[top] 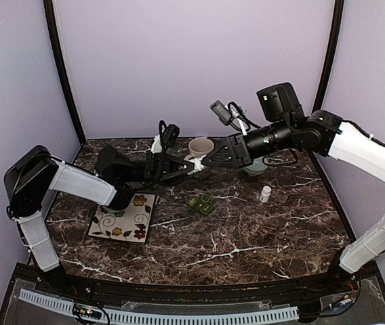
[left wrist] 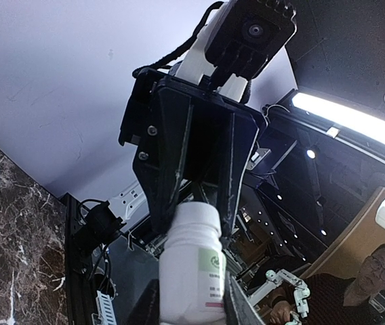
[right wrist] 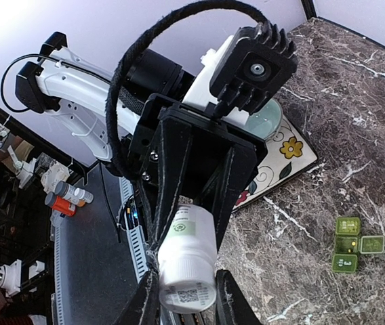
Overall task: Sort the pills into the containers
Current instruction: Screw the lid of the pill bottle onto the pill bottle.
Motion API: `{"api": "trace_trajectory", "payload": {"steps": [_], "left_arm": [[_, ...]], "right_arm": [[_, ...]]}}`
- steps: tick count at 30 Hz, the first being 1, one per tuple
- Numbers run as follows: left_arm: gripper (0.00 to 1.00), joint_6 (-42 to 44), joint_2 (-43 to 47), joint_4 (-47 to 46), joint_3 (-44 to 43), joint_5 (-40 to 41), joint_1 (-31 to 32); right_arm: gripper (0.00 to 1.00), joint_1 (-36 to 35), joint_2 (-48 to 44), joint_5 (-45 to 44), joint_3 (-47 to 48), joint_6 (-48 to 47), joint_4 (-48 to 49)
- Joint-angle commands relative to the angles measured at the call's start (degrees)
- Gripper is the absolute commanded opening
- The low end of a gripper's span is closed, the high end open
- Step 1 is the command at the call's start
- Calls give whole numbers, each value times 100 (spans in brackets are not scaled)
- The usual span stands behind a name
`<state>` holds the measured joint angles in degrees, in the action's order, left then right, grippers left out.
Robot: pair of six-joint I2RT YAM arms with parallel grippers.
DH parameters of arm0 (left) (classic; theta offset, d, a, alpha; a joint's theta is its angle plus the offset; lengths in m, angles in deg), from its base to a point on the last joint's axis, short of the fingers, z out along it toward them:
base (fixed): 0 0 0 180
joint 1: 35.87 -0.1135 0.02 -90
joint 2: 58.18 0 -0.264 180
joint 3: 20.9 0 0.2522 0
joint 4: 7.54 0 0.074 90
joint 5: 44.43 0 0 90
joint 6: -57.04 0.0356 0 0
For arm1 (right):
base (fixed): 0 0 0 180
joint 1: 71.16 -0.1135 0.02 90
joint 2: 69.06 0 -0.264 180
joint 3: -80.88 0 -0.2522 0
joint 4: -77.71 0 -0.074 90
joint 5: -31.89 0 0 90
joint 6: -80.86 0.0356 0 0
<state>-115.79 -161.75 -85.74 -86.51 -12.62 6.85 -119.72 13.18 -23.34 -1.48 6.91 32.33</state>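
A white pill bottle [top: 196,166] hangs in the air between both arms, just in front of the mug. My left gripper [left wrist: 191,301] is shut on its labelled body. My right gripper [right wrist: 186,298] is shut on its ribbed cap end, which carries a code sticker. The two grippers face each other, fingertips almost meeting. The dark green containers [top: 200,203] lie on the marble below and slightly right of the bottle, also seen as a cluster of green compartments [right wrist: 352,244] in the right wrist view. No loose pills show.
A cream mug [top: 200,147] stands behind the held bottle. A flowered square plate [top: 125,218] lies under the left arm. A small white vial [top: 266,194] stands right of centre, and a pale bowl [top: 255,168] sits under the right arm.
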Motion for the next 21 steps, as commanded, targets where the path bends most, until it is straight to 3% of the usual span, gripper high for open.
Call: {"api": "trace_trajectory", "payload": {"steps": [1, 9, 21], "left_arm": [[0, -26, 21, -771, -362, 94, 88], [0, 75, -5, -745, -445, 222, 92], [0, 816, 295, 130, -446, 351, 109]], "right_arm": [[0, -67, 243, 154, -62, 251, 261], [0, -76, 255, 165, -205, 776, 551], [0, -308, 285, -480, 40, 611, 261]]}}
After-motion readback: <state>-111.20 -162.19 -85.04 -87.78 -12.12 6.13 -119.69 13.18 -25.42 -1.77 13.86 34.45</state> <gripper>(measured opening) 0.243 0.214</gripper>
